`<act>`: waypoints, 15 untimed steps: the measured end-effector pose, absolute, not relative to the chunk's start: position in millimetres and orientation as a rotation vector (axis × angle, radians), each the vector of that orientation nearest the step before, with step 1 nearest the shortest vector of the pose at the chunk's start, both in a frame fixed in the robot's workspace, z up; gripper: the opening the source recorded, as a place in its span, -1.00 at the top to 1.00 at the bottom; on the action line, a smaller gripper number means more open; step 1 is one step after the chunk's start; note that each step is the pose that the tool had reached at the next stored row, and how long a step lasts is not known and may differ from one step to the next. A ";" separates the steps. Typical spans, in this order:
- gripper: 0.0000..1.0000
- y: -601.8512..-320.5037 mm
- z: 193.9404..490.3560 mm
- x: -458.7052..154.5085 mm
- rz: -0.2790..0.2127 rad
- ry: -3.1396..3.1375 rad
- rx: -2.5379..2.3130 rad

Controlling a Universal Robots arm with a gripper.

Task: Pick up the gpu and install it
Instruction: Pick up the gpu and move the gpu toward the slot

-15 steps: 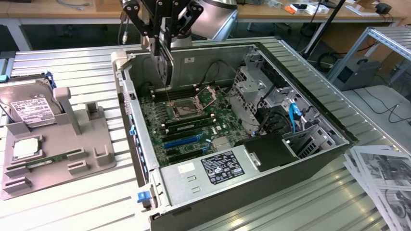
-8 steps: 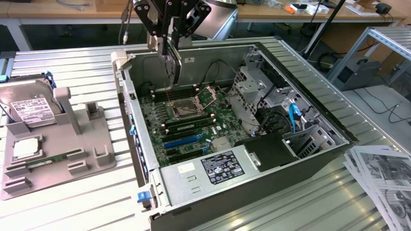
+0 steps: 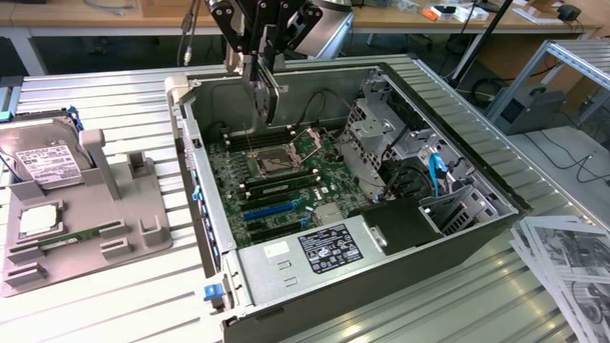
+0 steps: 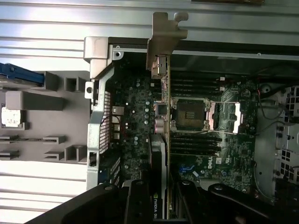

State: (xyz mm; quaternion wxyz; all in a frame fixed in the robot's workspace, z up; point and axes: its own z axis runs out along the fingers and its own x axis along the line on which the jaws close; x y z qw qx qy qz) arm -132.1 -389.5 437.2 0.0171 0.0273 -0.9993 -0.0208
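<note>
The gripper point(image 3: 259, 66) hangs over the far-left part of the open case point(image 3: 458, 236), its jaws closed on the gpu point(image 3: 268, 100). The card is held on edge, and its lower end dips into the case opening above the motherboard point(image 3: 286, 187), just far of the CPU socket point(image 3: 271, 161). It sits in no slot. In the wrist view the gpu point(image 4: 158, 154) appears edge-on between the two fingers point(image 4: 138, 198). Its silver bracket point(image 4: 164, 32) is at the end away from the gripper point(image 4: 161, 203), over the case's wall.

The case lies on its side on a slatted metal table point(image 3: 114, 307). Inside it, the power supply point(image 3: 324, 246) is at the near end, and drive cages point(image 3: 381, 136) stand on the exterior view's right.

On the exterior view's left, well apart from the gripper, is a grey holder point(image 3: 143, 214). A hard drive point(image 3: 43, 161) stands in its far end, and a green memory stick point(image 3: 67, 239) lies nearer. Printed papers point(image 3: 572, 257) lie on the table at the near right.
</note>
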 end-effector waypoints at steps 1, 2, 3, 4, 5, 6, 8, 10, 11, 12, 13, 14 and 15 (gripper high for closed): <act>0.47 -389.5 437.2 -132.1 -0.065 -3.106 0.085; 0.47 -389.5 437.2 -132.1 -0.065 -3.105 0.085; 0.47 -389.5 437.2 -132.1 -0.065 -3.105 0.085; 0.47 -389.5 437.2 -131.8 -0.065 -3.105 0.085; 0.47 -389.5 437.2 -130.3 -0.065 -3.106 0.085; 0.47 -389.5 437.2 -127.4 -0.065 -3.106 0.085; 0.47 -389.5 437.2 -122.0 -0.065 -3.105 0.085; 0.47 -389.5 437.2 -116.3 -0.065 -3.105 0.085; 0.47 -389.5 437.2 -113.8 -0.065 -3.105 0.085; 0.47 -389.5 437.2 -112.0 -0.065 -3.106 0.085; 0.47 -389.5 437.2 -110.2 -0.065 -3.106 0.085; 0.47 -389.5 437.2 -108.7 -0.065 -3.105 0.085; 0.47 -389.5 437.2 -105.9 -0.065 -3.105 0.085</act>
